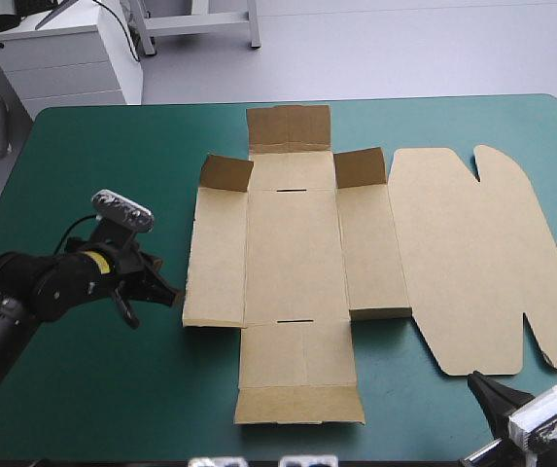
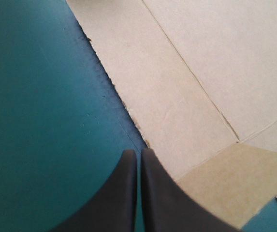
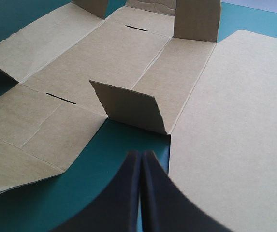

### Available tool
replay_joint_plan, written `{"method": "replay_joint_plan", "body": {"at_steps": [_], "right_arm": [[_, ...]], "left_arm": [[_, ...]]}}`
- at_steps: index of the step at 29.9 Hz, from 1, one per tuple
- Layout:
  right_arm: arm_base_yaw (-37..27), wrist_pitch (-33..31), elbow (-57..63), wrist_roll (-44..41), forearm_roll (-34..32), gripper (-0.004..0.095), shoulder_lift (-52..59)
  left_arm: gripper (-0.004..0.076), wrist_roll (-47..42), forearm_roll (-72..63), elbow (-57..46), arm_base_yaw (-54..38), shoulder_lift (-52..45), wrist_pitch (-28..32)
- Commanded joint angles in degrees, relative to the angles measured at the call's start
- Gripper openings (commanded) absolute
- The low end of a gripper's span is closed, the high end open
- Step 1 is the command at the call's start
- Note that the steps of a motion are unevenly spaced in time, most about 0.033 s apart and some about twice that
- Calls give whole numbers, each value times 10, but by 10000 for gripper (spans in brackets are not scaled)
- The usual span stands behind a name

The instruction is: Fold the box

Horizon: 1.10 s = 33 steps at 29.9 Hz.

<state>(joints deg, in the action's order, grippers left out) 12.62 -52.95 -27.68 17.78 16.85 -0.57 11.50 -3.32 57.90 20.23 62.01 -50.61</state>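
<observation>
Brown board, the box point(image 1: 293, 243) lies mostly flat: likely light and stiff, bending at creases, best taken by its left edge. Left tool point(image 2: 139, 152) and right tool point(image 3: 140, 153) are closed, empty.

Matt brown paperboard box point(image 1: 293, 243) on a smooth teal-green worktop cover point(image 1: 113, 389)
The box is dull, dry board with pressed creases and one ragged, fibrous outer edge; the cover carries a faint sheen; the right gripper point(image 3: 139, 153) has smooth, matt black fingers point(image 3: 114, 198).
</observation>
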Motion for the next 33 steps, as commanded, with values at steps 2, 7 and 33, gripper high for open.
{"method": "replay_joint_plan", "body": {"at_steps": [2,7,33], "right_arm": [[0,43,-13,0,3,-19,-9],[0,43,-13,0,3,-19,-9],[0,43,-13,1,3,-19,-9]], "left_arm": [[17,51,-82,64,-8,58,0],[17,186,-296,70,-108,85,-65],[592,203,-417,65,-313,171,-199]]}}
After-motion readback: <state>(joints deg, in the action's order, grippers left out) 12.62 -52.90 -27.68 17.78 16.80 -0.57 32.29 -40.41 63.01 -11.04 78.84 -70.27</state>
